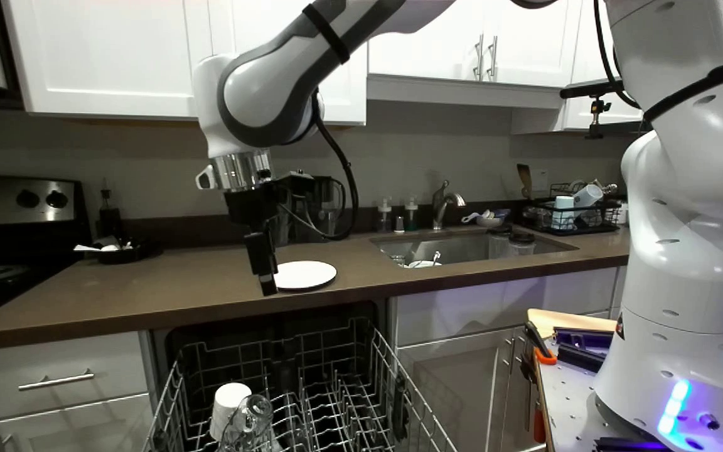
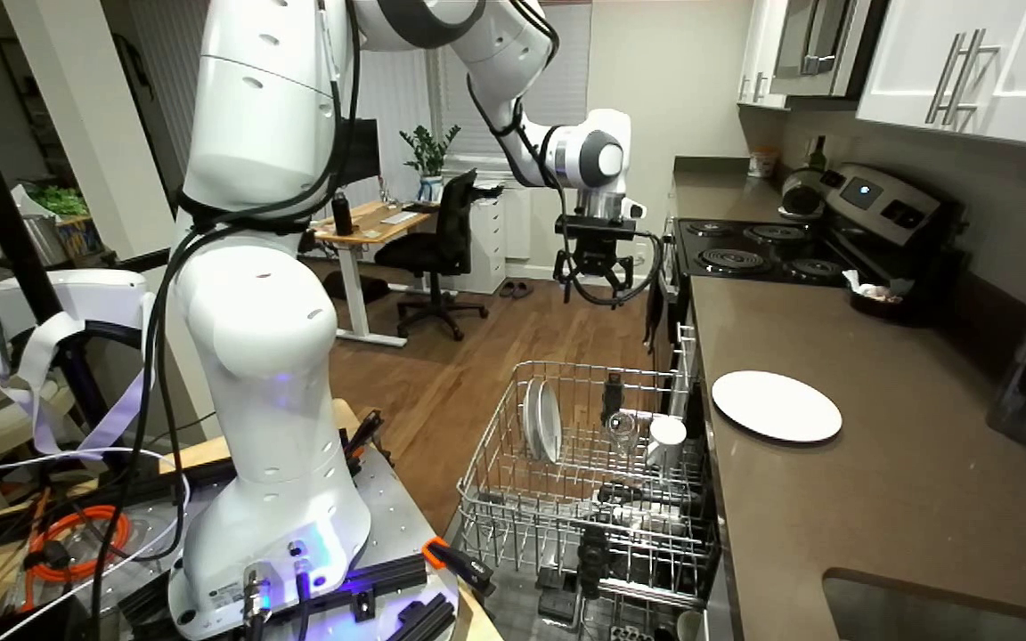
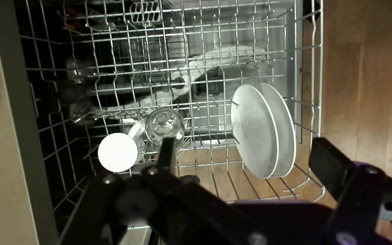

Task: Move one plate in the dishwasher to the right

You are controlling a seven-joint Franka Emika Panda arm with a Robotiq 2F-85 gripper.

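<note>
- Step in hand, by my judgement: the approach. No plate is gripped; lift and shift not yet done.
- Tool: my gripper [image 3: 243, 144], fingers [image 3: 331, 164] spread wide, nothing held. It hangs above the dishwasher rack [image 2: 549, 506], well apart from it.
- Task's thing: two pale plates [image 3: 254, 131], on edge, side by side, near the rack's outer side, away from the counter [image 2: 905, 445]. A thin gap shows at their tops; whether they touch lower down, I cannot tell.
- Next move, as I read it: descend with one finger each side of a single rim, close, raise it off the tines [image 3: 235, 103], carry right, set down. Whose right is meant, I cannot tell.
- Likely fault: both plates sit within my finger span, so I could pinch the pair.
- Same rack, toward the counter: one white mug [image 3: 117, 152], one clear glass [image 3: 165, 124] just beside it. A low pass that way could knock the glass.
- In the way: the counter edge alongside the rack; the cable [image 1: 355, 191], looped beside the gripper, which might snag.
- Counter: one white dish [image 2: 777, 406], lying flat, outside the job, I judge. Stove [image 2: 736, 258] beyond.
</note>
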